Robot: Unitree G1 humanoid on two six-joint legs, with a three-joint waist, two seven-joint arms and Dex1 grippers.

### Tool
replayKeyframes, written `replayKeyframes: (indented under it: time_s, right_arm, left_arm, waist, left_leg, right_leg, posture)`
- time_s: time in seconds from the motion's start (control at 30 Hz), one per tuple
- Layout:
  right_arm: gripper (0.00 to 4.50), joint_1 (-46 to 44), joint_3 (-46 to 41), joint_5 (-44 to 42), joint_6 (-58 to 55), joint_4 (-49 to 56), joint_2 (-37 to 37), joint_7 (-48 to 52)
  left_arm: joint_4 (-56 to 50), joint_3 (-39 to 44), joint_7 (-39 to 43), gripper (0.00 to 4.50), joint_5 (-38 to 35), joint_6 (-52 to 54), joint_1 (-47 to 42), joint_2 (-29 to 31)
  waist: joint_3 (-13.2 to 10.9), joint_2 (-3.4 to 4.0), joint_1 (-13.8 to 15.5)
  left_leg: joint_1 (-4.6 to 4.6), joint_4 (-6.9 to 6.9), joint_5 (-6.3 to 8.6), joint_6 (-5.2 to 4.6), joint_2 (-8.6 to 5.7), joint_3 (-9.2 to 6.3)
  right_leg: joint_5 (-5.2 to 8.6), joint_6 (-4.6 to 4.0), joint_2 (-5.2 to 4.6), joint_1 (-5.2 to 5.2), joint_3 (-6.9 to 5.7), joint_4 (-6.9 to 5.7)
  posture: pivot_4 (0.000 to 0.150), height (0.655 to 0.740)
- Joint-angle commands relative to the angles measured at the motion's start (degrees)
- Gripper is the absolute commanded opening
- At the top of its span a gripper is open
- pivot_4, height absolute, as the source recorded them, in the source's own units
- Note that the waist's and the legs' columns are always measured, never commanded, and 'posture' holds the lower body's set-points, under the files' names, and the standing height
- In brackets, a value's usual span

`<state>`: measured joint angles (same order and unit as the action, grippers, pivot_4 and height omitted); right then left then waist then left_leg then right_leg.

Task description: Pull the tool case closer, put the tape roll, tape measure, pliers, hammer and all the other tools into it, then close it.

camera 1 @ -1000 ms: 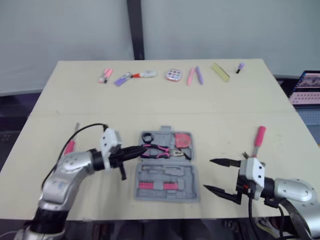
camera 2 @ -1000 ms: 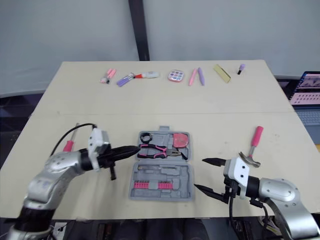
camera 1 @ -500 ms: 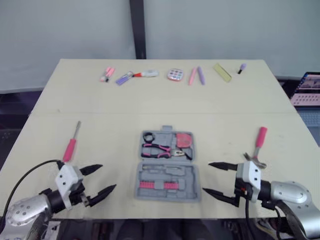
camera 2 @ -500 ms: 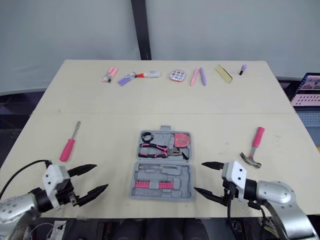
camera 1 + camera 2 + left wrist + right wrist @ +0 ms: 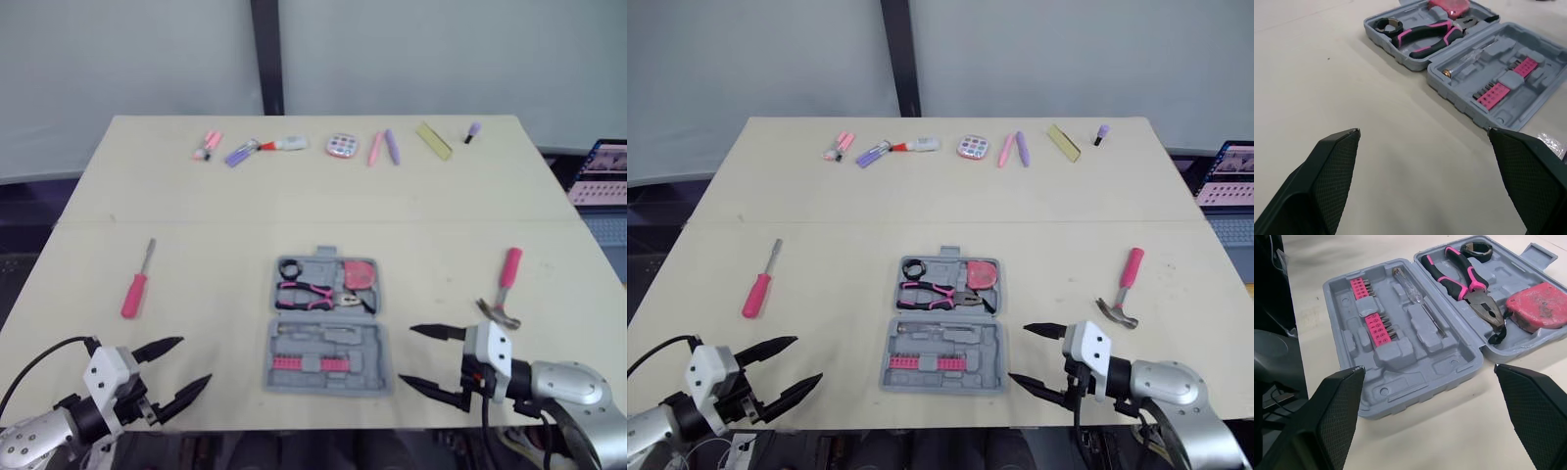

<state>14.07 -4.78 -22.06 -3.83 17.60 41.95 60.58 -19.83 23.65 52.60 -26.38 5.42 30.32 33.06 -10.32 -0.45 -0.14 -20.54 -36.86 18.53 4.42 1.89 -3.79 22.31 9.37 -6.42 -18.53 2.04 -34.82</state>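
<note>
The grey tool case (image 5: 377,372) lies open at the table's middle front. Its far half holds the black tape roll (image 5: 289,268), the pink-handled pliers (image 5: 309,294) and the red tape measure (image 5: 360,274). The near half holds pink bits (image 5: 1374,323) and a slim tester. A pink-handled hammer (image 5: 505,289) lies to the right of the case and a pink-handled screwdriver (image 5: 136,284) to the left. My left gripper (image 5: 195,359) stands open and holds nothing at the front left edge, well apart from the case. Open too, my right gripper (image 5: 406,354) points at the case's front right corner.
A row of markers, pens and small items (image 5: 338,147) lies along the far edge of the table. A laptop (image 5: 600,171) sits beyond the right edge. Bare tabletop lies between the case and the screwdriver.
My left gripper, earlier shut at the pliers in the case, has opened and drawn back to the front left edge. The pliers stay in the case. The right gripper has barely moved.
</note>
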Motion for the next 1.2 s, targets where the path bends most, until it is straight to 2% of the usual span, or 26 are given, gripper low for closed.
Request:
replayKeyframes:
  time_s: [0.03,0.13,0.23,0.57,0.7,0.83,1.07,1.2]
  right_arm:
    - [4.5,0.3,-1.8,-1.4,-0.3,1.6,0.5,0.1]
    - [4.5,0.7,-2.6,-1.9,-0.9,2.2,0.9,0.0]
    - [4.5,1.2,-3.5,-2.1,-2.1,3.3,1.0,-1.1]
    - [4.5,2.9,-9.9,-5.0,-10.4,8.4,0.1,-8.7]
    - [4.5,-0.8,-18.6,-7.9,-20.0,7.3,0.5,-17.4]
    - [4.5,-5.7,-22.4,-9.7,-31.0,6.1,0.7,-25.1]
    - [4.5,-12.9,-21.4,-11.7,-48.7,2.6,2.0,-32.4]
    - [4.5,-21.0,-22.7,-11.6,-58.5,-4.2,-0.2,-39.4]
  left_arm:
    - [-6.5,0.4,1.8,4.48,-5.8,4.0,-0.1,2.4]
    - [-11.5,-0.4,3.7,4.48,-8.0,6.8,-1.1,6.0]
    - [-13.6,-2.8,6.4,4.48,-6.6,5.2,-2.8,8.4]
    - [-12.7,-6.8,7.0,4.48,-4.9,3.9,-7.3,8.7]
    - [-12.6,-8.0,7.1,4.48,-5.1,4.0,-8.8,8.6]
    - [-12.3,-9.6,7.3,4.48,-5.1,4.7,-10.4,9.2]
    - [-12.0,-11.2,6.7,4.48,-4.8,5.6,-12.9,9.2]
    - [-12.0,-11.3,6.4,4.48,-4.6,5.9,-13.6,9.3]
  waist:
    - [0.0,-0.01,0.0]
    - [0.0,0.0,0.0]
    - [0.0,0.05,0.0]
    - [0.0,0.07,0.0]
    - [0.0,0.08,0.0]
    - [0.0,0.09,0.0]
    - [0.0,0.11,0.0]
    - [0.0,0.15,-0.2]
  left_leg:
    - [0.0,0.0,0.0,0.0,0.0,0.0]
    - [-0.01,-0.03,0.0,0.0,0.0,0.0]
    - [-0.01,-0.01,0.0,0.0,-0.01,0.0]
    - [-0.04,0.09,0.0,0.0,0.0,0.01]
    - [-0.04,0.08,-0.01,0.01,0.0,0.01]
    - [-0.03,0.09,-0.02,0.02,0.01,0.01]
    - [-0.17,0.17,-0.02,0.01,0.0,0.01]
    - [-0.33,0.13,-0.05,0.0,0.0,0.02]
  right_leg:
    - [0.0,0.0,0.0,0.0,0.0,0.0]
    - [0.0,0.0,-0.01,0.01,0.0,-0.02]
    - [0.0,0.0,-0.01,0.02,0.0,0.01]
    - [-0.01,0.01,0.01,-0.01,0.0,0.12]
    - [-0.01,0.01,0.01,-0.01,0.0,0.11]
    - [-0.02,0.01,0.03,-0.02,0.02,0.1]
    - [-0.02,0.01,0.01,-0.16,0.02,0.15]
    - [-0.03,0.04,0.02,-0.34,0.03,0.07]
  posture:
    - [0.15,0.74]
    - [0.15,0.74]
    - [0.15,0.74]
    - [0.15,0.74]
    - [0.15,0.74]
    - [0.15,0.74]
    - [0.15,0.74]
    - [0.15,0.74]
